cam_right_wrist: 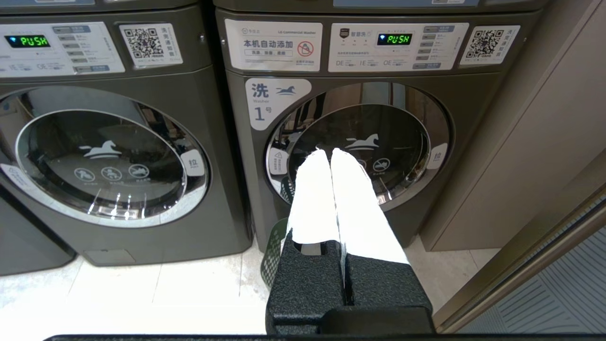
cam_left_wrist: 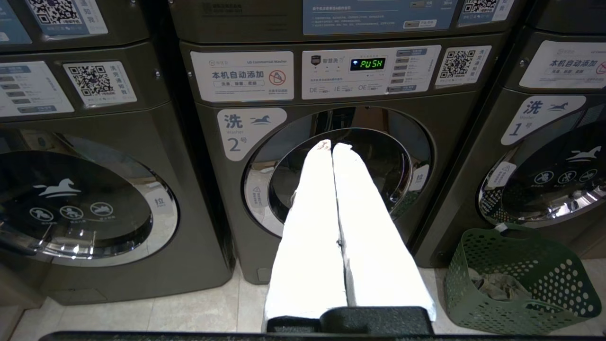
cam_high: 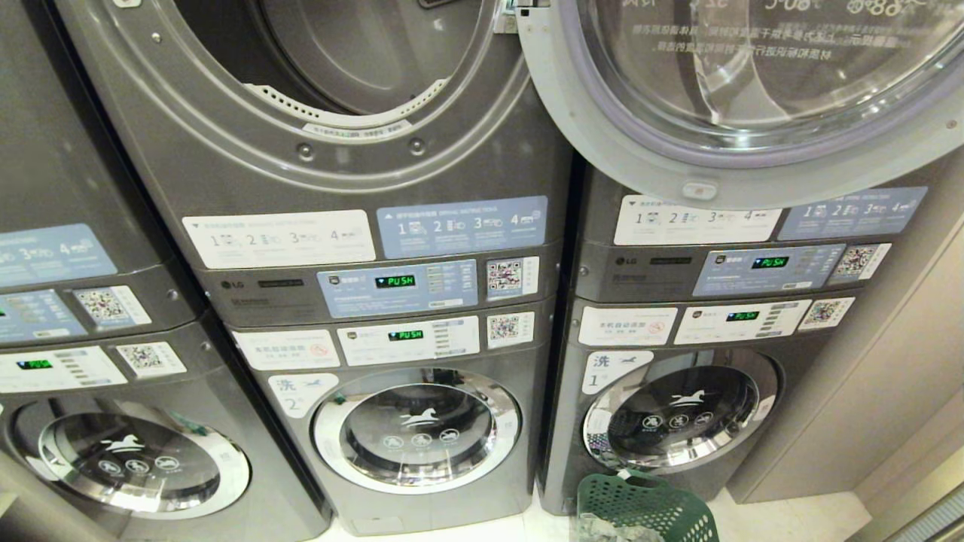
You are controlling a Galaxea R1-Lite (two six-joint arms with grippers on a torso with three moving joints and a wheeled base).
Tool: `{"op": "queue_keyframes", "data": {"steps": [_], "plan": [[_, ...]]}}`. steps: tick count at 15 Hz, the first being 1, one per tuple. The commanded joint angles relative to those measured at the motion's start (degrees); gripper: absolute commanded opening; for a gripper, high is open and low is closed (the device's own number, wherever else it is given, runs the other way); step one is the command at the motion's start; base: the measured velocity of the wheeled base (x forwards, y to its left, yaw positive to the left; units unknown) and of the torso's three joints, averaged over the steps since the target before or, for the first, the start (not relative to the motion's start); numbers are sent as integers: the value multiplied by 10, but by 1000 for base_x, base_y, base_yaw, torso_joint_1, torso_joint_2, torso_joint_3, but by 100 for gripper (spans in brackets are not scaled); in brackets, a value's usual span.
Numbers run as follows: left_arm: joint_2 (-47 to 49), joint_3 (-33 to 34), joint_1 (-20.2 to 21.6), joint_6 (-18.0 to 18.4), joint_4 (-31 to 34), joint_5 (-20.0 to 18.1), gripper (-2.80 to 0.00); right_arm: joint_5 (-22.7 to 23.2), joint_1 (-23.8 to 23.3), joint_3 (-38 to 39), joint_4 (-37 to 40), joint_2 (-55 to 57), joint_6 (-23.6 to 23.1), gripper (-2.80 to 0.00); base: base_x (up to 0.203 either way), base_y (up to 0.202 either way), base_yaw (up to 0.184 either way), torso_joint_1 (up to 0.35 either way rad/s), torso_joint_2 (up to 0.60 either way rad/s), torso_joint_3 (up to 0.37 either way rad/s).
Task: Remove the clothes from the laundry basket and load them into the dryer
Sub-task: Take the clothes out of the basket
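Grey stack marked 1 [cam_high: 678,361] beside a beige wall [cam_high: 889,361], perhaps panelled.

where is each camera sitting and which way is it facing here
Head view: on the robot's head, looking forward and down at the stacks, with the dryer door swung open; no arm shows.
Left wrist view: behind the left claw, shut, facing the washer marked 2, with the laundry basket and the clothes inside.
Right wrist view: behind the right claw, shut, facing the washer marked 1.
Shared: all three views show the basket and both washers.
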Motion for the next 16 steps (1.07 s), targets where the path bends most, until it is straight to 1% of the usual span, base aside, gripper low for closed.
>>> {"op": "queue_keyframes", "data": {"steps": [1,16], "plan": [[0,0,0,0,0,0,-280,0,0,0,0,1,0,-280,0,0,0,-62,138,68],[0,0,0,0,0,0,-280,0,0,0,0,1,-3,-280,0,0,0,-52,112,59]]}}
